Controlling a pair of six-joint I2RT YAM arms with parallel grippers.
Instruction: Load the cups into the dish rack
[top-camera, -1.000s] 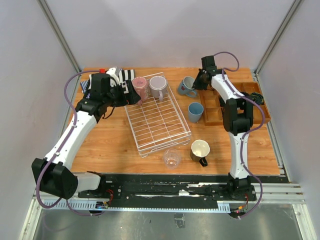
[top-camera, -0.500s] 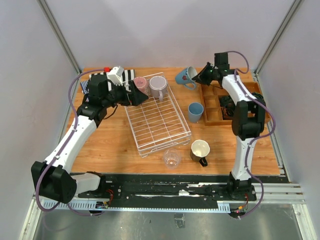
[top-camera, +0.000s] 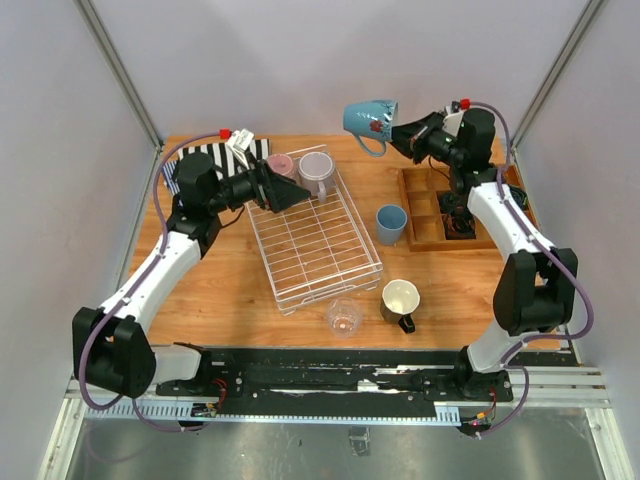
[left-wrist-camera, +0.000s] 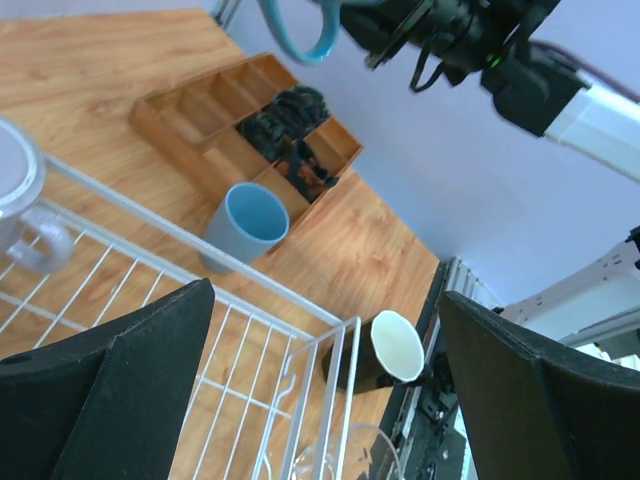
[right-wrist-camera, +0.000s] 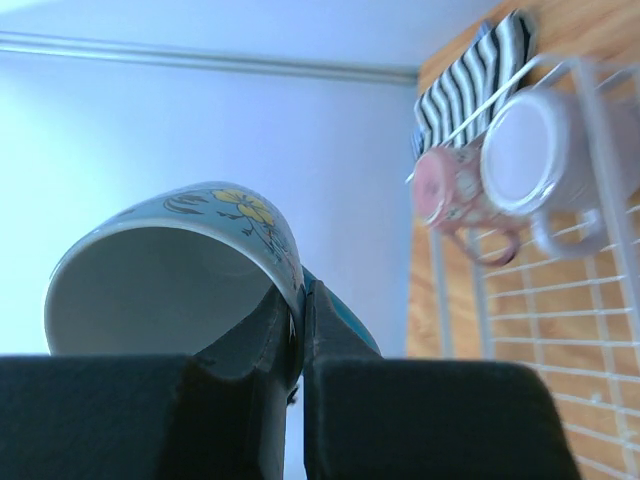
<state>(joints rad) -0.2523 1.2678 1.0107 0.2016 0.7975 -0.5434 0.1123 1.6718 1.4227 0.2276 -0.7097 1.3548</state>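
Lifted off the bench (top-camera: 220, 290) just now: blue-grey mug (top-camera: 368, 117), up high, well apart from the dish rack (top-camera: 318, 245). Probably headed there next. Pinched tight at the rim by the right gripper (top-camera: 402, 127) jaws. Left gripper (top-camera: 295, 193) jaws wide open, holding nothing. Tipped sideways, long way level, mouth toward the right gripper, handle hanging down.

the left arm (top-camera: 150, 272) and right arm (top-camera: 498, 212) share one build: white tubular links joined by bulky black joints. a thin purple cable (top-camera: 155, 192) loops along each, and a small red cap (top-camera: 226, 132) tops each wrist. the left gripper (left-wrist-camera: 325, 310) has broad matte black fingers (left-wrist-camera: 110, 390).
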